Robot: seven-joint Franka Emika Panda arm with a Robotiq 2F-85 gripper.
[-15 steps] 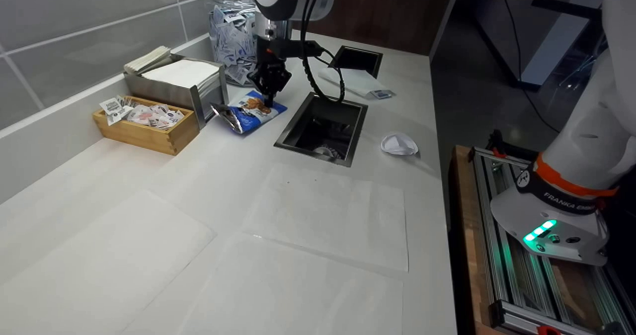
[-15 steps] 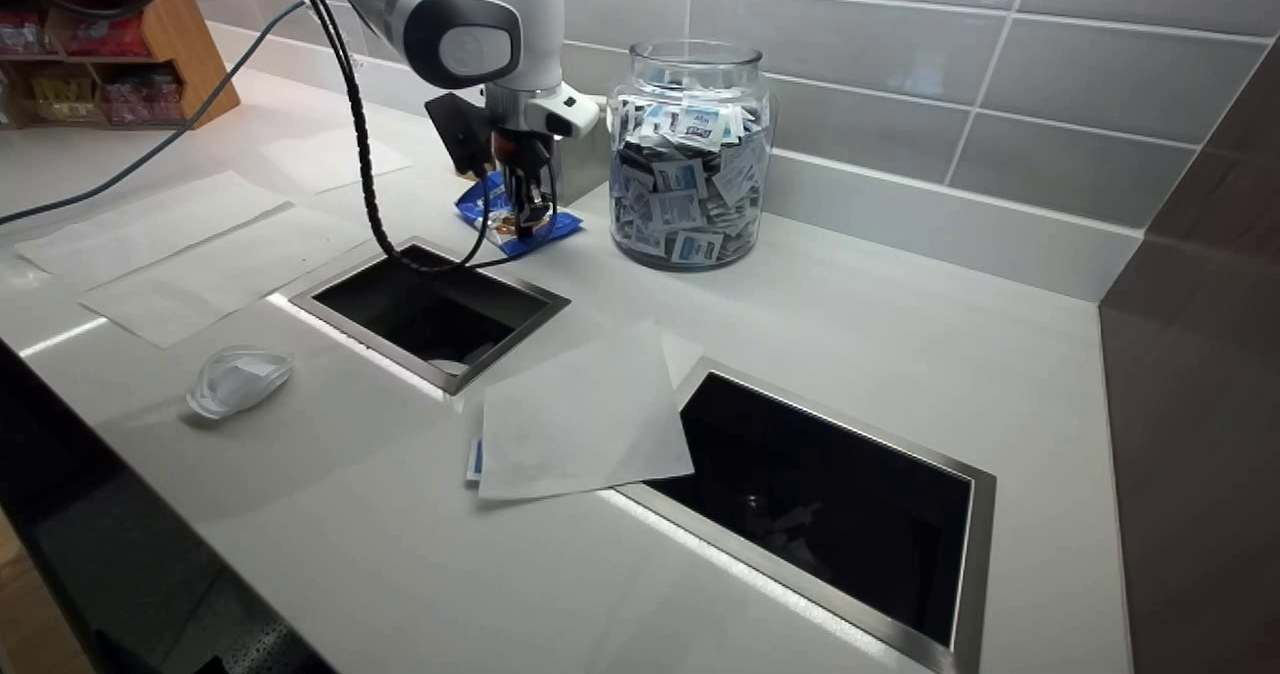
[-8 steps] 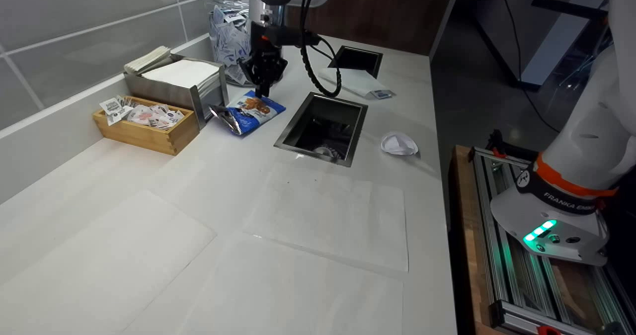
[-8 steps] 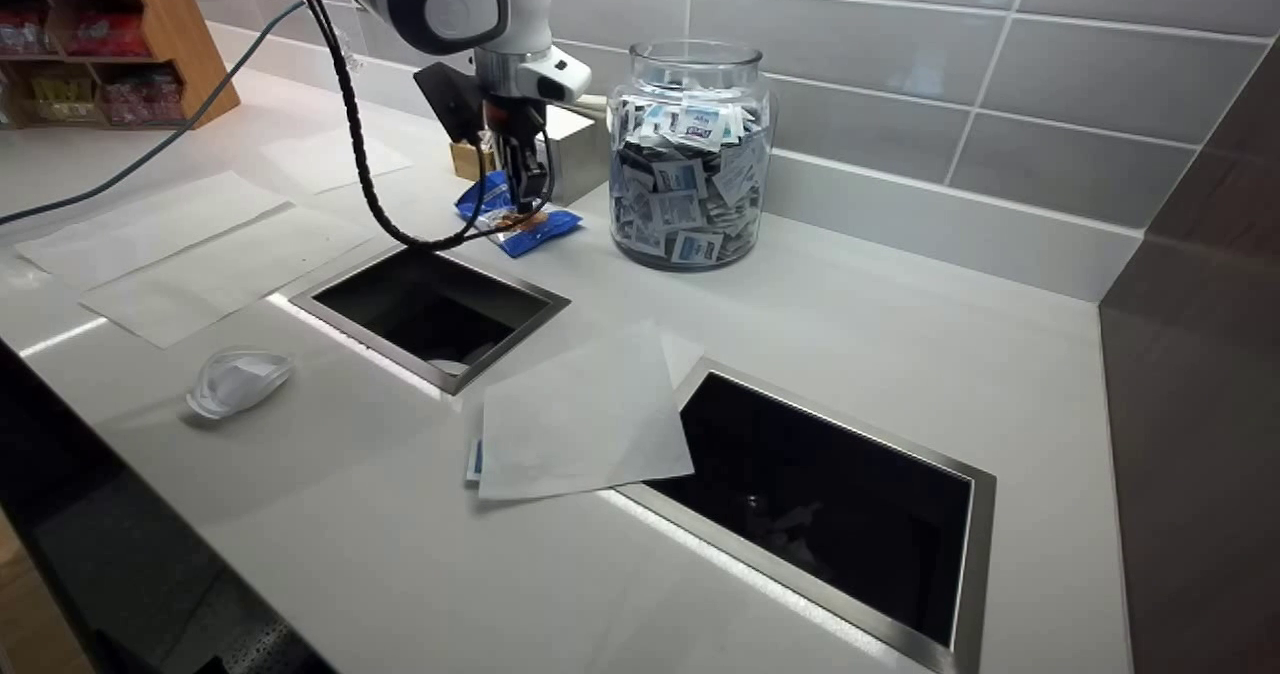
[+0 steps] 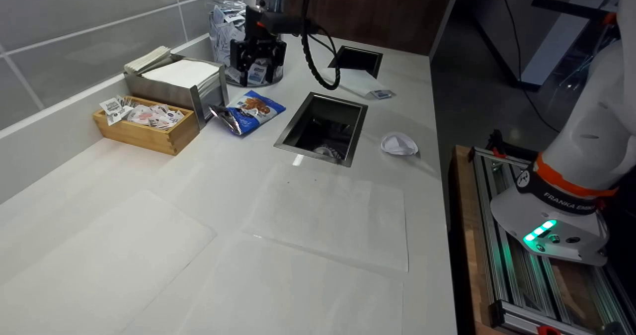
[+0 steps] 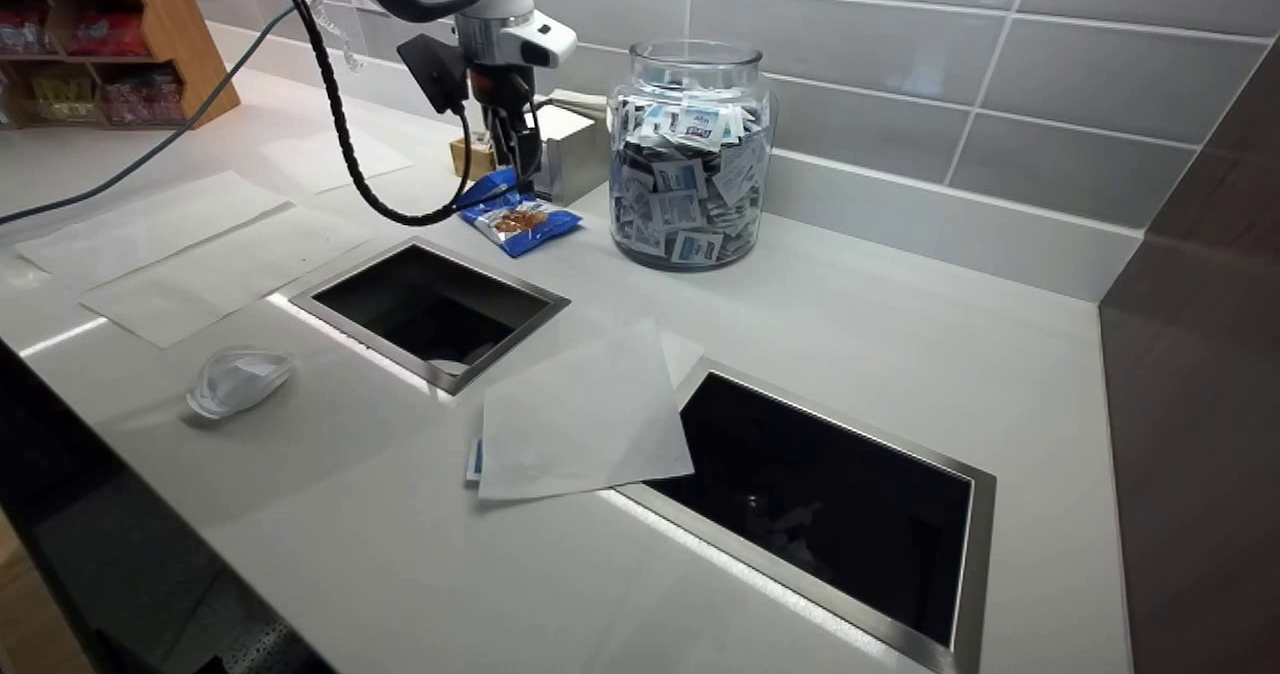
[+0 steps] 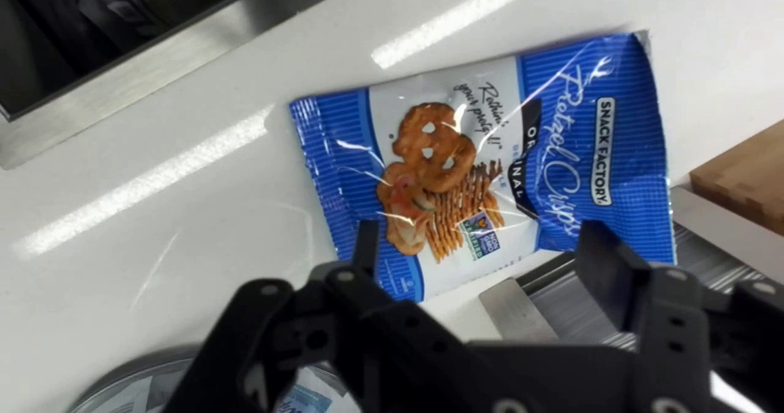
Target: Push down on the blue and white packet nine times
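Plainly, blue-white packet reads "Snack Factory Pretzel Crisps"

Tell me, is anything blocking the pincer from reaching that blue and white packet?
Nothing visible. The open pincer hangs above the blue and white packet without touching it, and the wrist view shows nothing lying on the packet. The metal napkin holder stands beside it, not over it.
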